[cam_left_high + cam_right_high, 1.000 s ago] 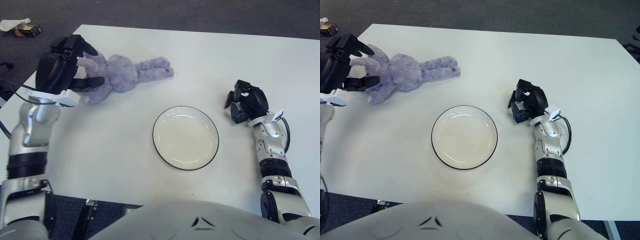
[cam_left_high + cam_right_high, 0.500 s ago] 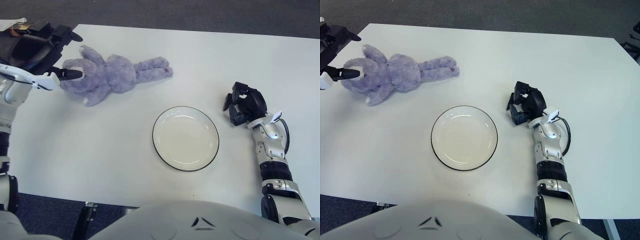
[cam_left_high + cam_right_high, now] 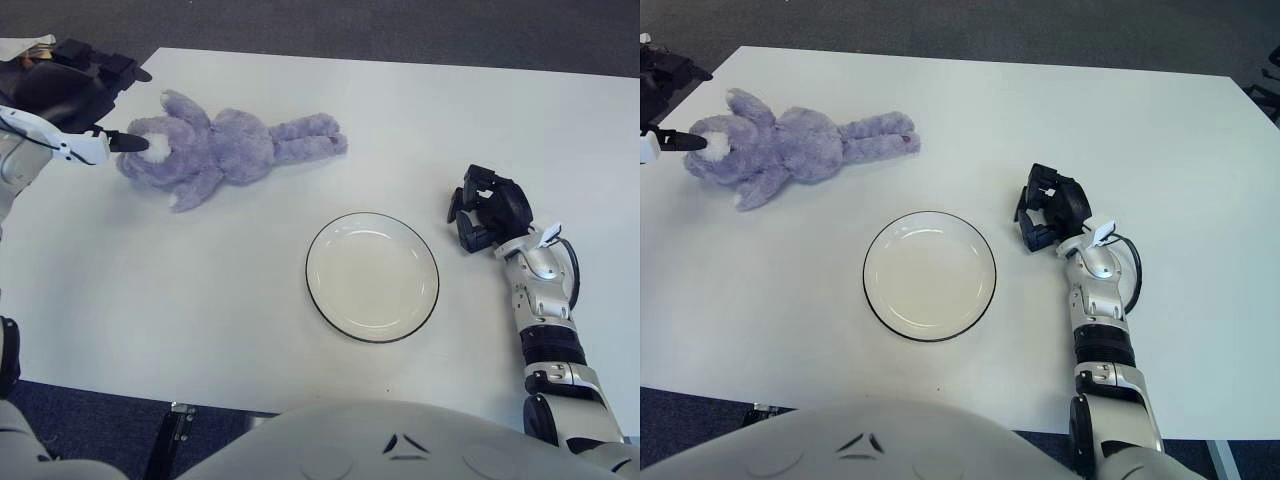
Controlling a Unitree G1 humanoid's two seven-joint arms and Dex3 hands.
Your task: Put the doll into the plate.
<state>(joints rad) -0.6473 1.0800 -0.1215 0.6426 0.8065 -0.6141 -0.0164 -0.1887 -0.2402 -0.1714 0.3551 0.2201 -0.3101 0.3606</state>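
A purple plush bunny doll (image 3: 225, 147) lies flat on the white table (image 3: 200, 280) at the far left, legs pointing right. A white plate (image 3: 371, 276) with a dark rim sits empty at the table's middle. My left hand (image 3: 85, 95) hovers at the doll's head end, fingers spread; one fingertip (image 3: 130, 143) touches the doll's white patch, and nothing is held. My right hand (image 3: 487, 208) shows right of the plate, fingers curled, holding nothing.
Dark carpet surrounds the table. A small item lies on the floor at the far left corner (image 3: 30, 45). My own body (image 3: 400, 440) fills the bottom edge.
My left hand has moved left, one fingertip still at the doll's head. The doll stays flat on the table, shifted slightly. The right hand has barely moved.
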